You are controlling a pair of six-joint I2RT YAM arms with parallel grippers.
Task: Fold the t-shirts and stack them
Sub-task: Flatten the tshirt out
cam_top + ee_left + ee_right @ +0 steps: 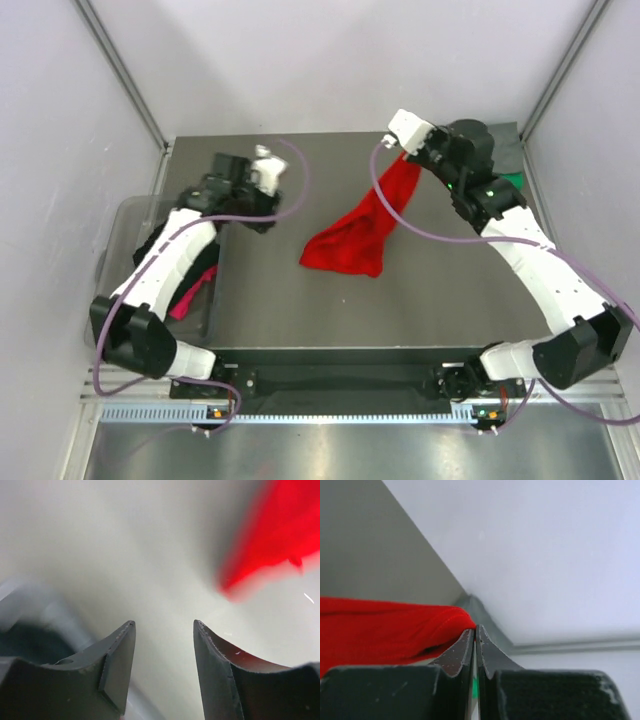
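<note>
Right wrist view shows your right gripper [475, 630] clamped tight on an edge of the red t-shirt [380, 625]; your left gripper [164, 625] hangs nearby, jaws apart, gripping nothing.

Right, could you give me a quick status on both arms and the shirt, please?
Right tool shut on red t-shirt, one end raised, rest on table. Left tool open, empty, near tub. Nothing in the way.

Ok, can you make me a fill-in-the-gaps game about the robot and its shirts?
1. The shirt pinched by the right tool is coloured ___.
2. The left tool is open and holds ___.
3. The plastic tub sits on the robot's ___ side.
Missing words: red; nothing; left.
</note>
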